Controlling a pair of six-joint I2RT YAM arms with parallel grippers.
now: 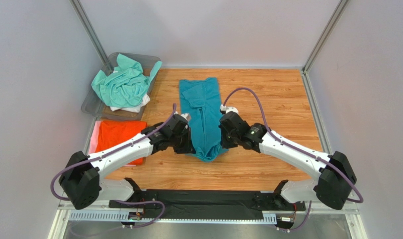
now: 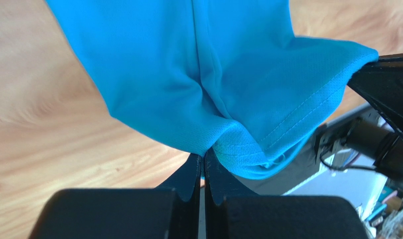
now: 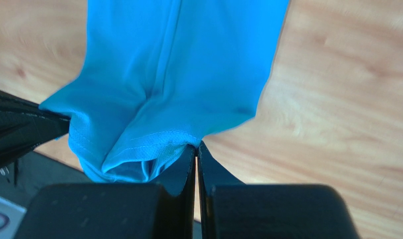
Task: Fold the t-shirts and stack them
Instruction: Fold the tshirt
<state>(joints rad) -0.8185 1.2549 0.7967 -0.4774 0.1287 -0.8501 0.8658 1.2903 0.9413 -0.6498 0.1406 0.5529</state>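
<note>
Teal t-shirt (image 1: 202, 104) looked thin, limp, light; I judged it saggy. Left gripper (image 2: 203, 155), right gripper (image 3: 196, 148) were pinched fully shut on stitched hem corners, the firmest hold.

You had nothing to read in any of the three views: no text, label, brand, number or sign could be made out on anything.
</note>
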